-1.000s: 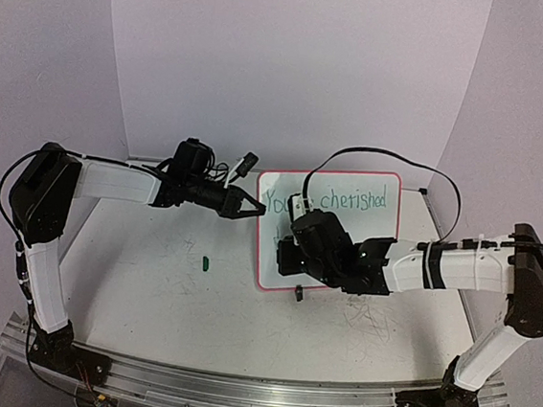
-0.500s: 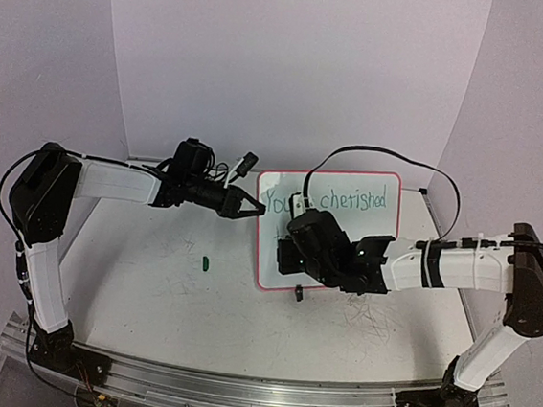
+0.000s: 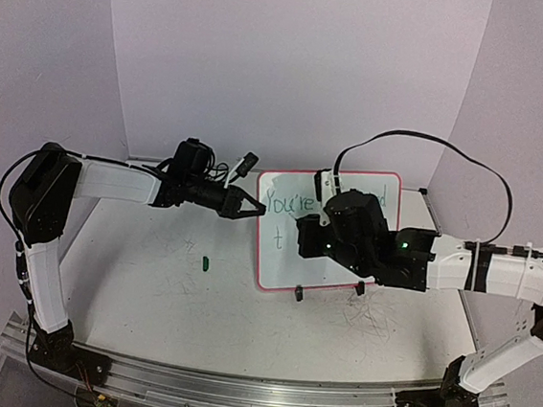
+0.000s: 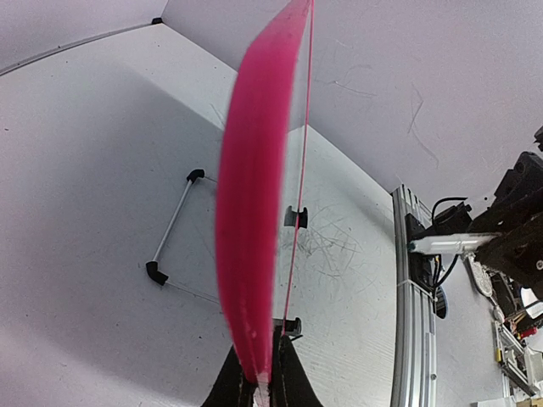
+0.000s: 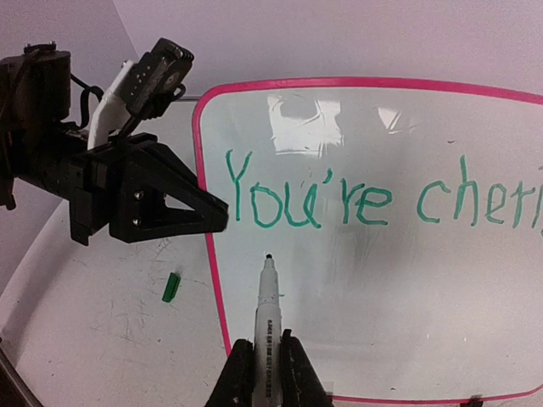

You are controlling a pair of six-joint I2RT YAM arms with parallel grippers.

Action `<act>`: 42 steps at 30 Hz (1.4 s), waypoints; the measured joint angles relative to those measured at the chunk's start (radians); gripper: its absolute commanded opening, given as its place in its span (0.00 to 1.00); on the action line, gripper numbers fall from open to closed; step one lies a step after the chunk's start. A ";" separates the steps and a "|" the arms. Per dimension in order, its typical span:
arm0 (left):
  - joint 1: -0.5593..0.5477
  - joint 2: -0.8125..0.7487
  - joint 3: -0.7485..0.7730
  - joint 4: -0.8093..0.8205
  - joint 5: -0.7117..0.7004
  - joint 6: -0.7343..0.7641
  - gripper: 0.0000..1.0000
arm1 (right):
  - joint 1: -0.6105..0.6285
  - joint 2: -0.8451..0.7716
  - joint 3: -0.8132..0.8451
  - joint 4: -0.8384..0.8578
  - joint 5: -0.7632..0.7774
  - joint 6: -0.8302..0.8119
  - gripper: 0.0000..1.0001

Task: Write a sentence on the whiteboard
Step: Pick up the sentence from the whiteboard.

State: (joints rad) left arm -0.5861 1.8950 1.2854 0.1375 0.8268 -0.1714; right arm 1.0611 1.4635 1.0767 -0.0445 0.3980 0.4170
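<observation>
The whiteboard (image 3: 361,270), white with a pink frame, stands tilted at the table's middle. My left gripper (image 3: 250,209) is shut on its left edge; in the left wrist view that pink edge (image 4: 254,212) runs up from the closed jaws of the left gripper (image 4: 263,373). My right gripper (image 3: 305,238) is shut on a white marker (image 5: 268,314), whose tip points at the board below "You're". The green sentence (image 5: 339,199) reads "You're cheri" before the frame cuts it off. From above, a small "t" (image 3: 274,243) shows on a second line. Whether the tip touches the whiteboard (image 5: 382,297) I cannot tell.
A green marker cap (image 3: 206,263) lies on the table left of the board, also seen as a green marker cap (image 5: 170,287). Grey scribbles (image 3: 368,317) mark the tabletop. The board's black feet (image 4: 297,217) rest on the table. Purple walls close in the back and sides.
My right arm has drawn back to the right and up, uncovering "You're" and a "t" below it. The left arm and the board have stayed still.
</observation>
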 measured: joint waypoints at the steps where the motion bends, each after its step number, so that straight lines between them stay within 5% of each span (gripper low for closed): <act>1: 0.000 0.000 0.000 0.000 0.000 0.000 0.00 | 0.000 0.012 0.000 0.001 -0.007 -0.006 0.00; 42: 0.000 0.000 0.000 -0.006 0.000 0.008 0.00 | 0.000 0.141 -0.032 0.059 0.014 -0.061 0.00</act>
State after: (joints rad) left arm -0.5865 1.8950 1.2854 0.1310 0.8268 -0.1638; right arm 1.0611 1.6042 1.0451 0.0147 0.4122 0.3562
